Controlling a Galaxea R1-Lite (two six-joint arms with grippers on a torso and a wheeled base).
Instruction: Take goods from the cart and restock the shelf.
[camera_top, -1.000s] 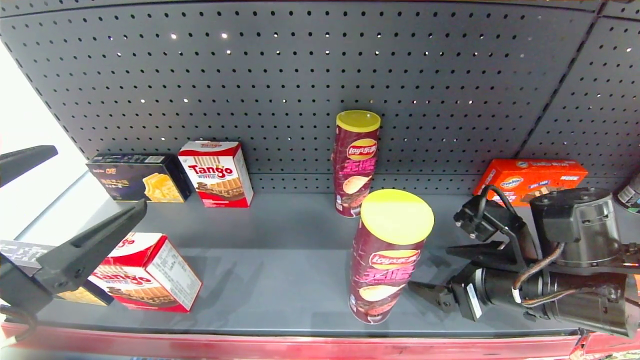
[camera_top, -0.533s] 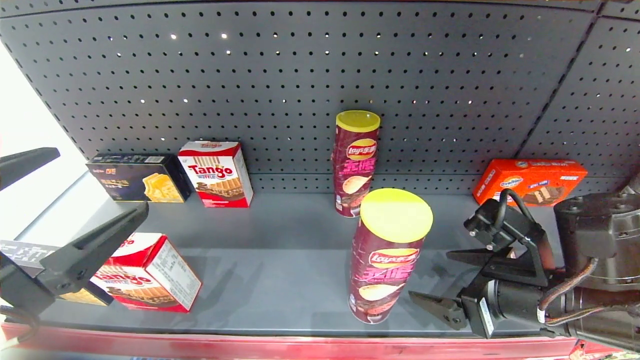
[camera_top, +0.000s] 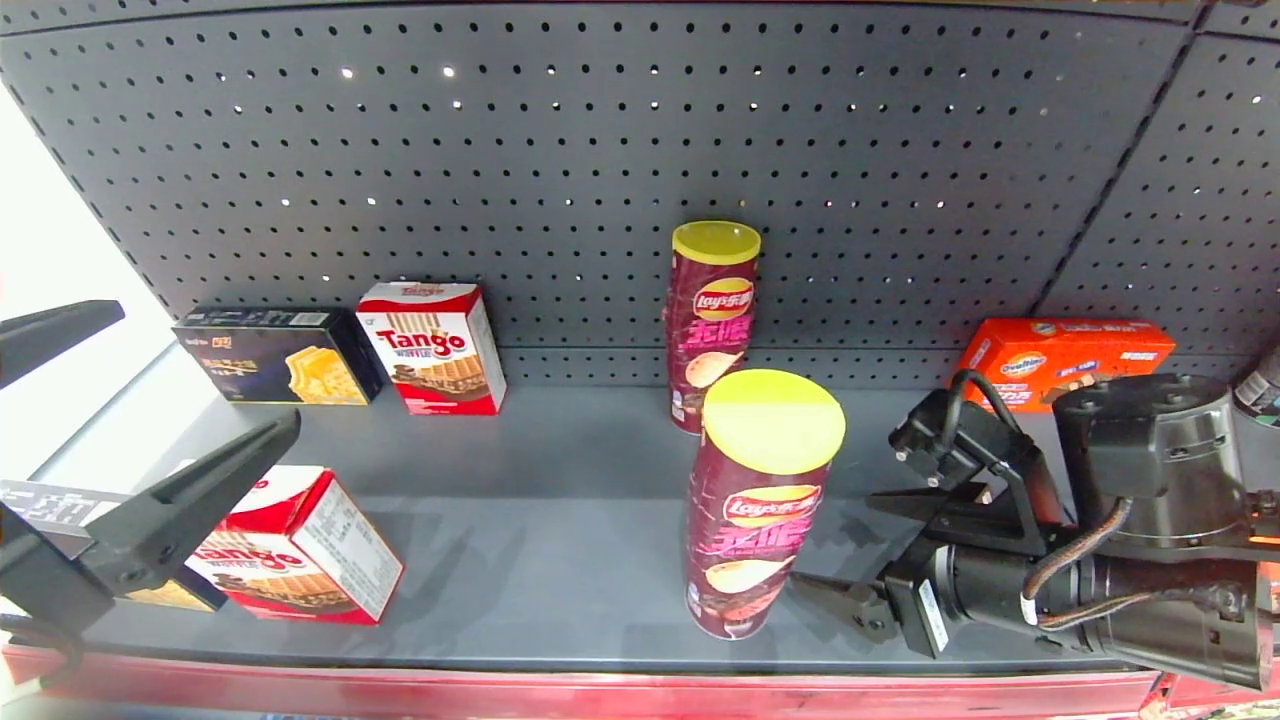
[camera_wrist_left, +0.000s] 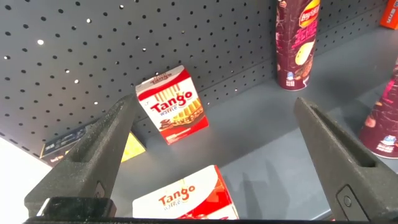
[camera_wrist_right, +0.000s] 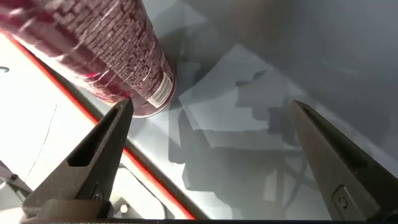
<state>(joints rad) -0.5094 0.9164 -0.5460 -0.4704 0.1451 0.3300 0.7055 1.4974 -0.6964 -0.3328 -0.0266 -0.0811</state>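
Leftmost, left pincer (camera_top: 195, 365) spread wide above front wafer box (camera_top: 300, 550) on shelf (camera_top: 560, 520). Centre: chip can (camera_top: 755, 510) upright near shelf front edge; second can (camera_top: 712, 320) behind, against pegboard. Right pincer (camera_top: 835, 538) spread, just beside chip can's base.

The right arm lies low and level to the right of the front can (camera_top: 760, 500), wrist turned so the right gripper (camera_top: 838, 540) points at it. Its jaws are spread wide, and the nearer finger (camera_wrist_right: 102, 149) ends just beside the can's base; I can't tell if it touches. Well left of the can, the left gripper (camera_top: 200, 365) hangs with its jaws wide apart.
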